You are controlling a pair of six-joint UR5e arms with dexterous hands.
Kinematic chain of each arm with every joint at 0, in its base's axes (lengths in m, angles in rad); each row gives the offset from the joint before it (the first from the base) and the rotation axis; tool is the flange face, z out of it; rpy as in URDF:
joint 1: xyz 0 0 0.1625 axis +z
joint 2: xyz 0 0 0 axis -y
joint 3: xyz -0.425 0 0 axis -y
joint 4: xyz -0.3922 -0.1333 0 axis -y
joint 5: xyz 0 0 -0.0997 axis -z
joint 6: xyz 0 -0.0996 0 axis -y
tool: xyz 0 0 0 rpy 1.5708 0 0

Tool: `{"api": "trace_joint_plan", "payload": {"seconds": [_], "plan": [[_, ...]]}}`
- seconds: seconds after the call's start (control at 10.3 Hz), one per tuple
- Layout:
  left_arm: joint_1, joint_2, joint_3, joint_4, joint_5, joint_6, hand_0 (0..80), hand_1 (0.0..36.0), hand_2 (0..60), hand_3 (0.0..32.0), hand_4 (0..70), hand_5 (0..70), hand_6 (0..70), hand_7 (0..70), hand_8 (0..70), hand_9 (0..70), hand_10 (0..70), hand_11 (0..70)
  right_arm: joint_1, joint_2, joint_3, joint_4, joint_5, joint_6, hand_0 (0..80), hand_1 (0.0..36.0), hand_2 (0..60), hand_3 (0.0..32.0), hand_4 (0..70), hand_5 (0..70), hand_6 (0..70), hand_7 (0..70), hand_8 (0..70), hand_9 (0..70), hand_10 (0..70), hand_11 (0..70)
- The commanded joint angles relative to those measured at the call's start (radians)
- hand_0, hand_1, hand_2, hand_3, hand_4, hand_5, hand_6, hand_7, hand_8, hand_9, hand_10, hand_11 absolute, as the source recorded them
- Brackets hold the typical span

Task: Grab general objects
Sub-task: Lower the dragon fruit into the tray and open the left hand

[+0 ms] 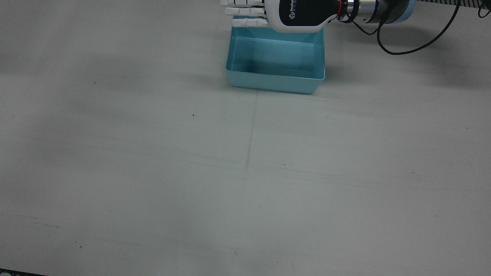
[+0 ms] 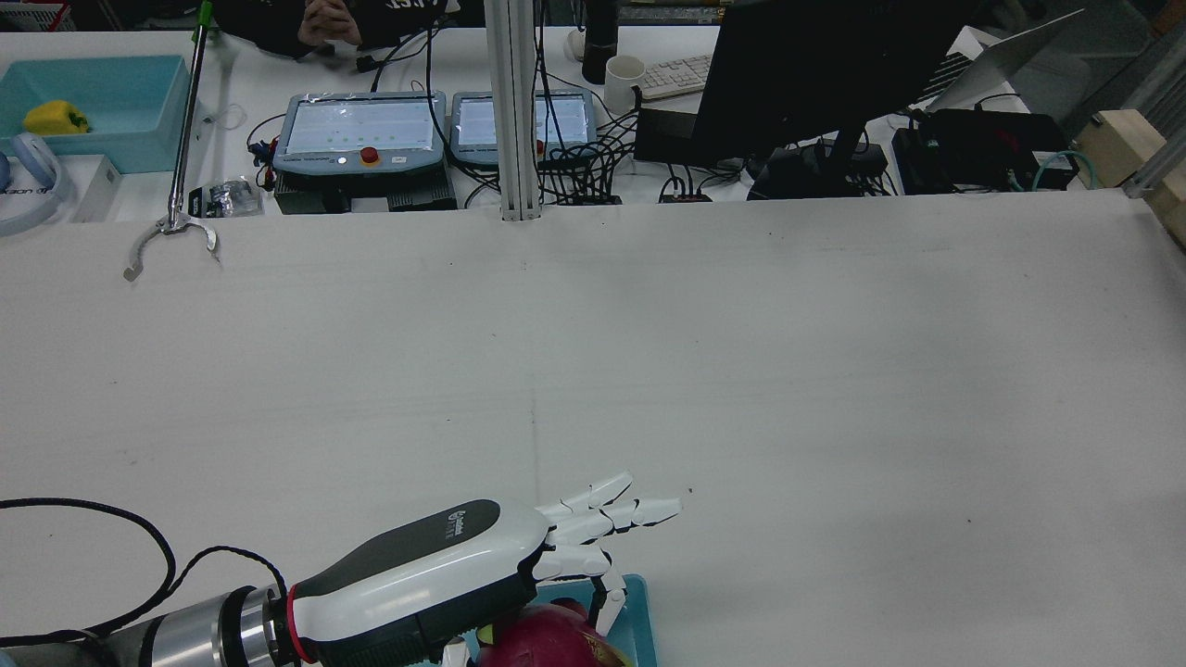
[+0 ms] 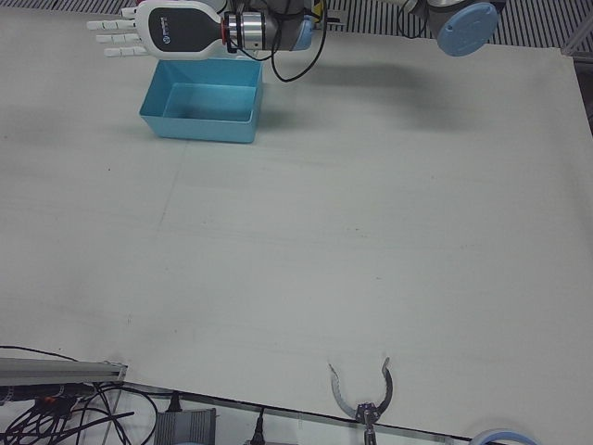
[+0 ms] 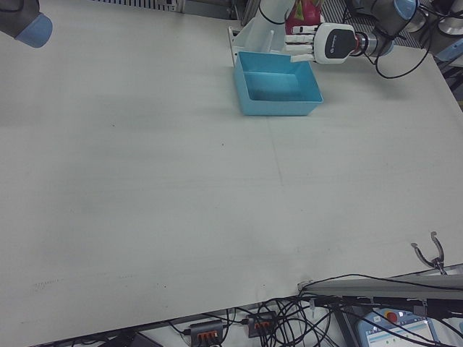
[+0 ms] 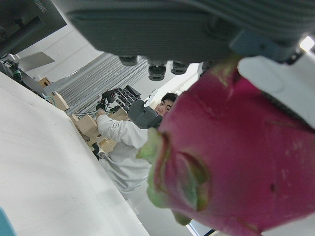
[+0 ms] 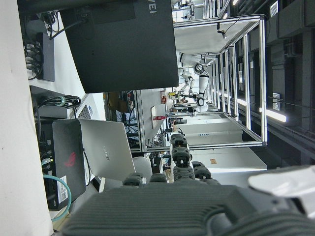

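The left hand [image 2: 435, 565] hovers palm-down above the worktop [image 1: 245, 172], long fingers [image 2: 639, 508] stretched straight and a little spread. One finger curls downward beside the dragon fruit [image 2: 542, 639]. The fruit sits directly beneath the palm and towards the wrist side. In the left hand view it fills the frame, pressed close to the palm with white finger parts against its skin. As it hangs clear of the worktop, I judge the hand to be clamped on it, probably by the thumb and that curled finger. The thumb itself is partly hidden. The fruit's long axis cannot be settled from these views.

Below the hand lies the blue bin [image 1: 276, 82]. Its near rim is under the palm, and its open floor extends away from the robot, beyond the hand. What shows of it in the front view is bare. Any lowering or release therefore turns on this: the fruit hangs over the bin's robot-side edge, not its middle.

The right hand [image 6: 290, 183] shows only in part in its own camera, but it is open. Its arm [image 4: 32, 29] is well apart, and the left hand is plainly the nearer.
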Motion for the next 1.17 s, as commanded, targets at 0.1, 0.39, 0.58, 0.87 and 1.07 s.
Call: {"api": "trace_joint_plan", "payload": {"seconds": [0.1, 0.39, 0.58, 0.87, 1.07], "plan": [[-0.003, 0.013, -0.013, -0.010, 0.000, 0.000, 24.5, 0.0, 0.0, 32.0, 0.0, 10.4, 0.0, 6.3, 10.4, 0.0, 2.6, 3.3, 0.000, 0.000, 0.000, 0.000, 0.000, 0.000, 0.0, 0.0, 0.0, 0.0, 0.0, 0.0, 0.0, 0.0, 0.0, 0.0, 0.0, 0.0], [-0.003, 0.035, -0.012, -0.027, -0.003, 0.000, 18.1, 0.0, 0.0, 32.0, 0.0, 9.9, 0.0, 5.3, 9.8, 0.0, 2.2, 2.6, 0.000, 0.000, 0.000, 0.000, 0.001, 0.000, 0.0, 0.0, 0.0, 0.0, 0.0, 0.0, 0.0, 0.0, 0.0, 0.0, 0.0, 0.0], [-0.006, 0.044, -0.009, -0.026, -0.003, 0.000, 15.4, 0.0, 0.0, 32.0, 0.0, 10.2, 0.0, 5.7, 9.9, 0.0, 2.3, 2.7, 0.000, 0.000, 0.000, 0.000, 0.001, 0.000, 0.0, 0.0, 0.0, 0.0, 0.0, 0.0, 0.0, 0.0, 0.0, 0.0, 0.0, 0.0], [-0.053, 0.055, 0.072, -0.004, -0.007, -0.108, 13.5, 0.0, 0.0, 32.0, 0.0, 12.4, 0.0, 6.8, 10.6, 0.0, 2.3, 2.7, 0.000, 0.000, -0.002, 0.000, 0.000, 0.002, 0.0, 0.0, 0.0, 0.0, 0.0, 0.0, 0.0, 0.0, 0.0, 0.0, 0.0, 0.0], [-0.227, 0.120, 0.248, -0.154, -0.003, -0.311, 12.5, 0.0, 0.0, 31.8, 0.0, 14.8, 0.0, 8.2, 11.3, 0.2, 2.2, 2.4, 0.000, 0.000, -0.005, 0.001, 0.000, 0.002, 0.0, 0.0, 0.0, 0.0, 0.0, 0.0, 0.0, 0.0, 0.0, 0.0, 0.0, 0.0]]}}
